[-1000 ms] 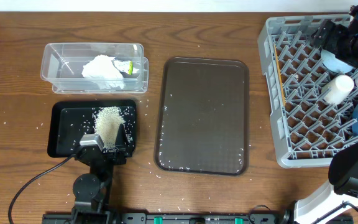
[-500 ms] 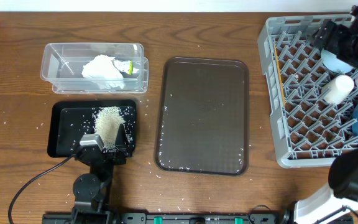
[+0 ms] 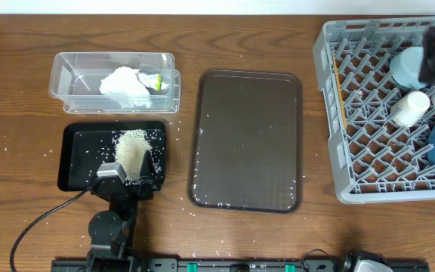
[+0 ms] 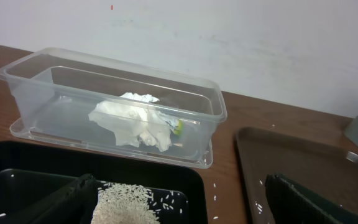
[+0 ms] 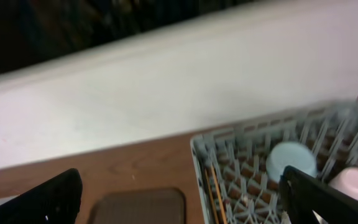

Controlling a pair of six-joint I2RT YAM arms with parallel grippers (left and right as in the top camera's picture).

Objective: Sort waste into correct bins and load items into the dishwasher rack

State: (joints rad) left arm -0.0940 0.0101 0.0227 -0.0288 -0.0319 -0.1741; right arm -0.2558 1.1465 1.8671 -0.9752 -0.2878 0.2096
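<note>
Apparently sorted by kind: napkin (image 3: 123,81) in clear tub (image 3: 112,55), rice (image 3: 131,147) on black tray (image 3: 78,162), left of the dishwasher rack (image 3: 328,113). The left claw (image 4: 180,186) and right claw (image 5: 180,177) gape empty.

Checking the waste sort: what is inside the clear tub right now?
The clear tub holds a crumpled white napkin and, touching its right edge, a yellow-green wrapper. Whatever lies under the napkin is covered; the wrapper shows only partly.

The wooden table (image 3: 13,113) carries clear tub (image 3: 74,85), black tray (image 3: 70,162), brown tray (image 3: 248,143), grey rack (image 3: 328,113).
</note>
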